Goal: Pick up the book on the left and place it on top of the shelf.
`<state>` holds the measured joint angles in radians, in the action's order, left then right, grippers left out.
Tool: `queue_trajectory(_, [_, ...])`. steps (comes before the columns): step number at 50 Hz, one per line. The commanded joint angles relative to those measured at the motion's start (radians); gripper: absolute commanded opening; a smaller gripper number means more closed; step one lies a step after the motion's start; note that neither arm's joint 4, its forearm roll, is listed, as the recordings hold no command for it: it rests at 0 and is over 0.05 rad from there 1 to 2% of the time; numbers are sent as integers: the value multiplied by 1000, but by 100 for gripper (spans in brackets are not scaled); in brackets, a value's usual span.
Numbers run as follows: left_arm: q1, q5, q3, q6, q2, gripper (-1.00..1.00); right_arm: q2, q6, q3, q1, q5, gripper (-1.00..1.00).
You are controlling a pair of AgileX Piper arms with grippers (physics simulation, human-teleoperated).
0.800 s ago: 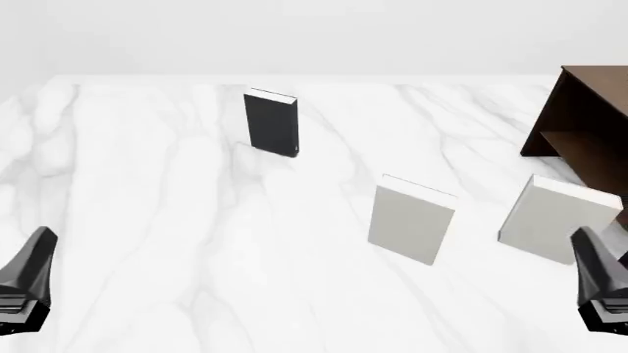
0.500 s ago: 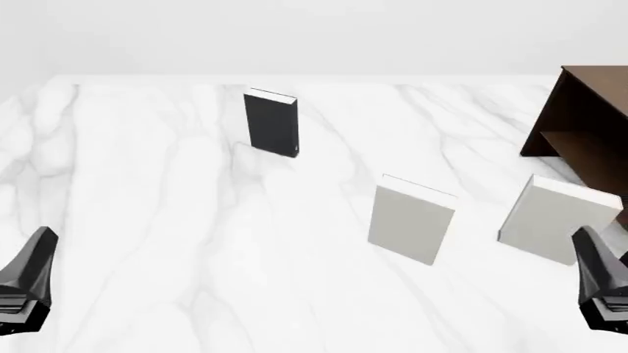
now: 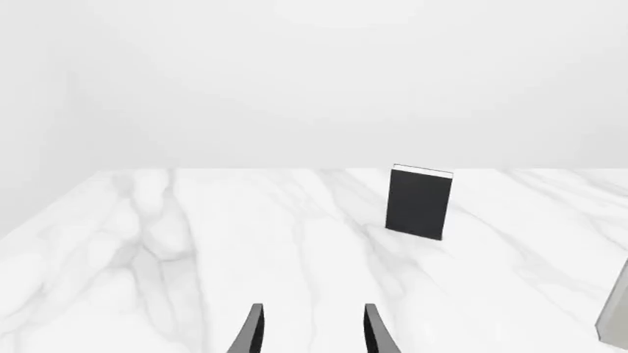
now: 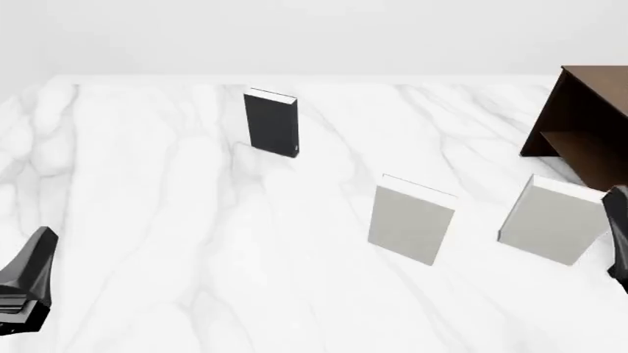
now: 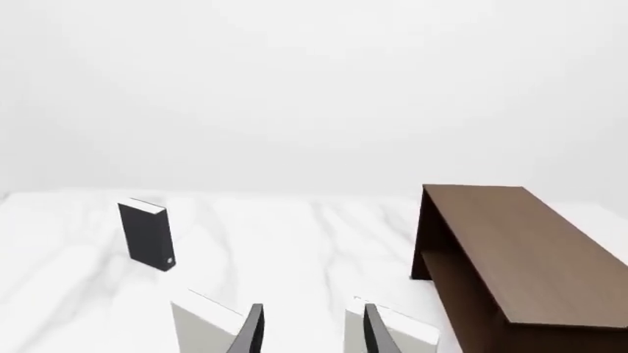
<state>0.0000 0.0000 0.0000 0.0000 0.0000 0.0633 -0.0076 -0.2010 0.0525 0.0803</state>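
The book (image 4: 270, 123) stands upright, far left on the worktop (image 4: 176, 243), untouched and well apart from the shelf (image 4: 586, 125). Left tool (image 3: 310, 332) and right tool (image 5: 310, 331) both gape, empty; upright stance leaves the covers free for a pinch.

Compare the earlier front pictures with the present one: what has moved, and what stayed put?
Only the right claw moved: it rose and shifted right, toward the picture's edge. Nothing was gripped or released. The left claw, dark book, both pale books and shelf stayed in place.

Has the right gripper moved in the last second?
Yes. The right gripper has shifted right and up in the front view, now sitting beside the rightmost pale book rather than below it.
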Motion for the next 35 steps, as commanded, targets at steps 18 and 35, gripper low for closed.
queue_trajectory(18, [0, 0, 0, 0, 0, 100, 403, -80, -319, 168, -27, 100])
queue_trajectory(35, [0, 0, 0, 0, 0, 100, 587, -71, -513, 271, 49, 100])
